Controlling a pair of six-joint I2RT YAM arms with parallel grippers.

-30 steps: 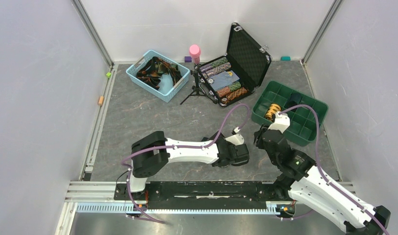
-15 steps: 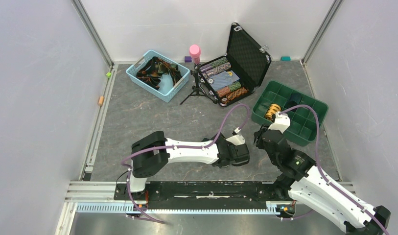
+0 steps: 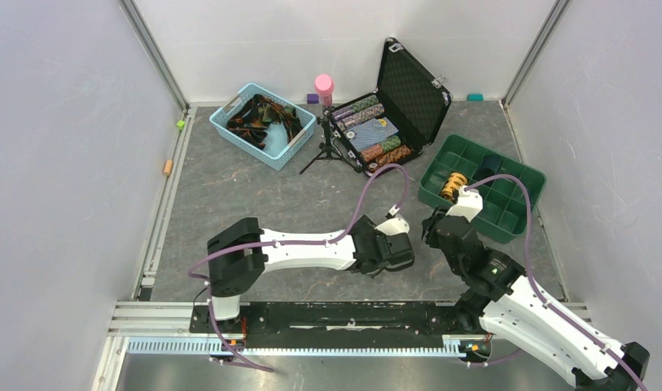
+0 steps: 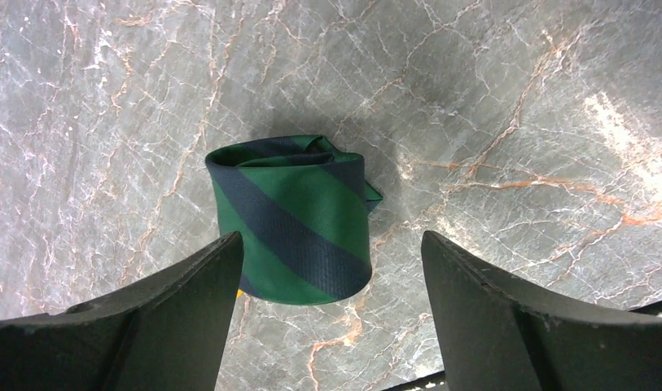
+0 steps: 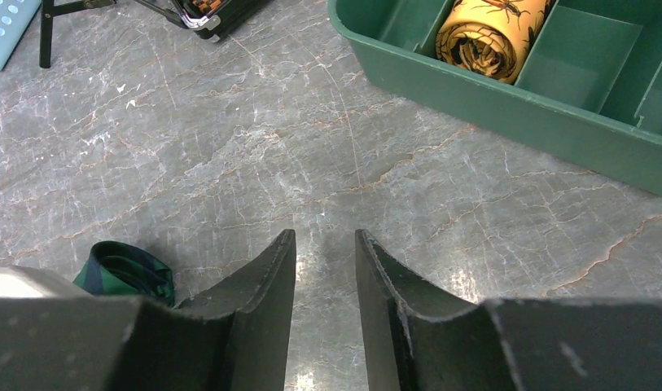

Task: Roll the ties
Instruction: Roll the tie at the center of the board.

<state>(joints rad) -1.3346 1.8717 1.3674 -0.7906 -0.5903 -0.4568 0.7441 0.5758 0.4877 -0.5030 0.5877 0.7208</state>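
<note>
A rolled green-and-navy striped tie (image 4: pixel 291 220) lies on the marble table, loose between the open fingers of my left gripper (image 4: pixel 331 244), nearer the left finger. It also shows in the right wrist view (image 5: pixel 125 269). In the top view my left gripper (image 3: pixel 388 252) covers it. My right gripper (image 5: pixel 325 236) is empty, its jaws a narrow gap apart, and hovers low over bare table right of the tie; in the top view it (image 3: pixel 433 230) sits beside the left gripper. A rolled orange tie (image 5: pixel 490 32) lies in a green tray (image 5: pixel 506 114). Unrolled ties (image 3: pixel 262 114) fill a blue basket (image 3: pixel 299 134).
The green compartment tray (image 3: pixel 515 224) stands right of my right gripper. An open black case (image 3: pixel 413 98) with several rolls stands at the back. A small tripod with a pink cap (image 3: pixel 323 85) stands between basket and case. Walls enclose the table.
My left arm's elbow has swung a little to the left and its gripper has shifted slightly. The right arm has not moved.
</note>
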